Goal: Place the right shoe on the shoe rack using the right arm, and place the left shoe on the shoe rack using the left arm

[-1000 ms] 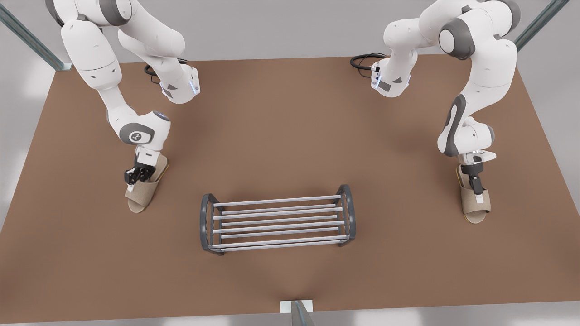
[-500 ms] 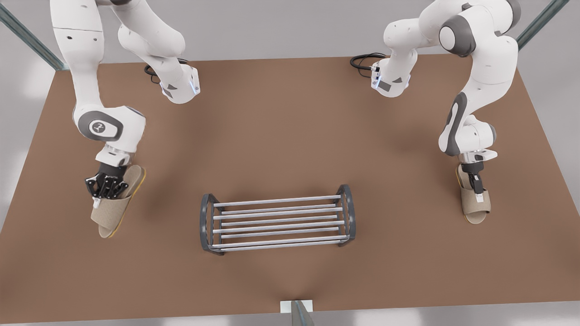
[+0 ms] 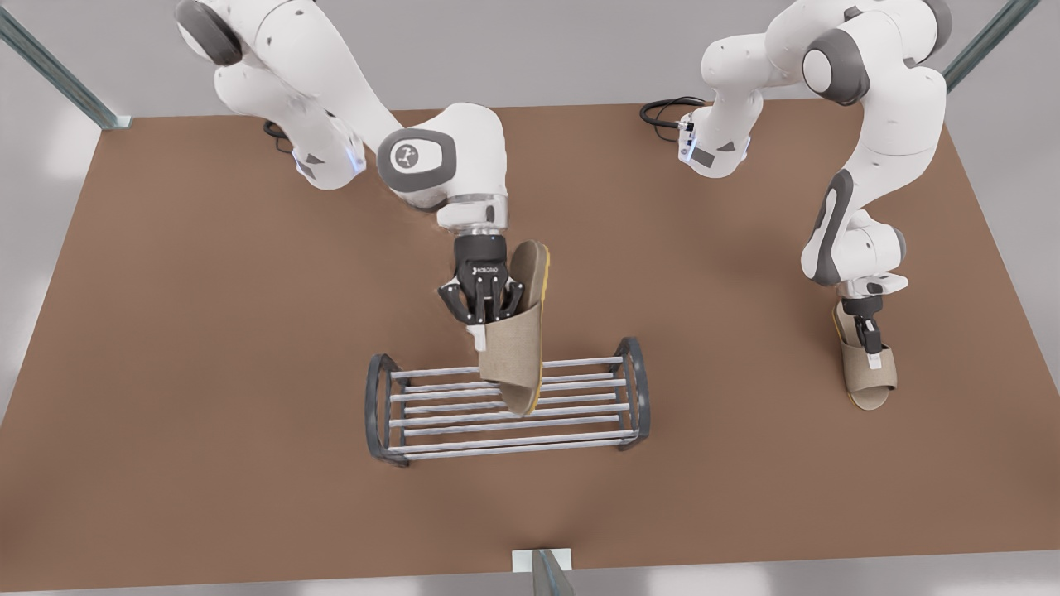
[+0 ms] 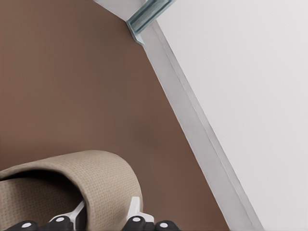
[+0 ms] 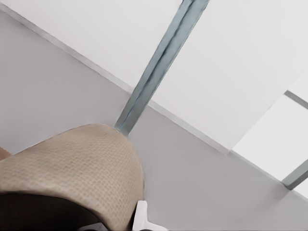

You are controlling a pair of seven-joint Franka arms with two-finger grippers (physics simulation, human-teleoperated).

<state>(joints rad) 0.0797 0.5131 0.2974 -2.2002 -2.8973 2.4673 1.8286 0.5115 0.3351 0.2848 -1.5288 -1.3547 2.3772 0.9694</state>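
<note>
A beige right shoe [image 3: 517,356], an open-toe slipper with a yellow sole edge, hangs tilted toe-down over the shoe rack [image 3: 633,389], its toe by the silver bars. My right gripper [image 3: 483,319] is shut on its upper band. In the right wrist view that shoe [image 5: 72,163] is close, with one white fingertip [image 5: 142,219] beside it. The left shoe [image 3: 869,381] lies on the table at the front view's right. My left gripper [image 3: 869,352] points down, shut on its band. In the left wrist view the fingers [image 4: 134,208] clamp the band of the left shoe [image 4: 96,183].
The brown table [image 3: 207,331] spreads widely around the rack. Black cables [image 3: 662,112] lie at the back near the arm bases. A teal frame post [image 3: 542,571] stands at the table's front edge. The table edge [image 4: 192,125] runs close to the left shoe.
My right gripper has lifted the right shoe off the table at the front view's left and carried it to the middle, above the rack. The left gripper and left shoe have stayed put.
</note>
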